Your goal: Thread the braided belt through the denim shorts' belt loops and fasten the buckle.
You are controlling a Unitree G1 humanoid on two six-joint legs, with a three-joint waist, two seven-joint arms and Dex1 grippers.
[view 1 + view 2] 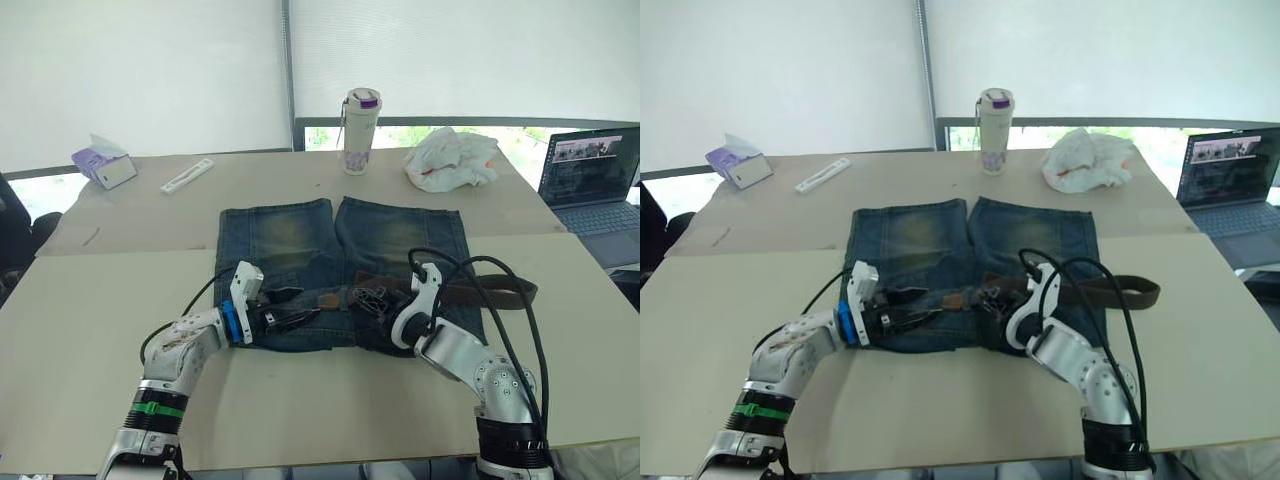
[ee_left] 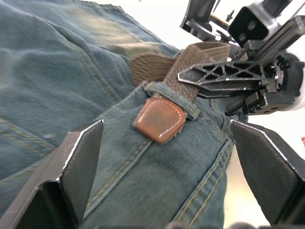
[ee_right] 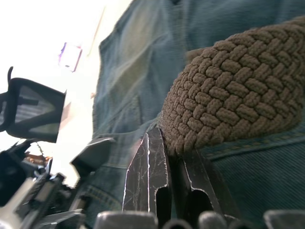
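R gripper point(image 1: 372, 300) is clamped on the belt point(image 3: 228, 109): in the R wrist view its 2 black fingers point(image 3: 152, 176) sit pressed together with the woven strap pinched at their tips. L gripper point(image 1: 295, 318) is spread wide, w/ its 2 fingers point(image 2: 81, 162) either side of the waistband and the strap's leather tip point(image 2: 160, 119) on the denim between them.

Belt lies along the waistband, near edge of the shorts. The tip has come through 1 loop point(image 2: 174, 98) near the middle, and the rest trails off to the robot's R, past the shorts onto the table point(image 1: 100, 330). Buckle isn't clear in these views, so can't say where it sits. Judging by that, most loops are yet to be threaded.

Risks:
- R grip is right at the fingertips; a pull along the strap could let the braid slip out.
- Pushing a floppy strap makes it bunch up behind the loop instead of feeding.
- L gripper closing on denim + tip together would drag the whole waistband.
- Shorts lie loose on a smooth top, so any tug may slide them.

Materials: belt is chunky brown braid, soft, ridged, flat in section, w/ a smooth stitched tan leather tip. Shorts are stiff dark denim, faded yellowish on the legs, double-stitched seams.
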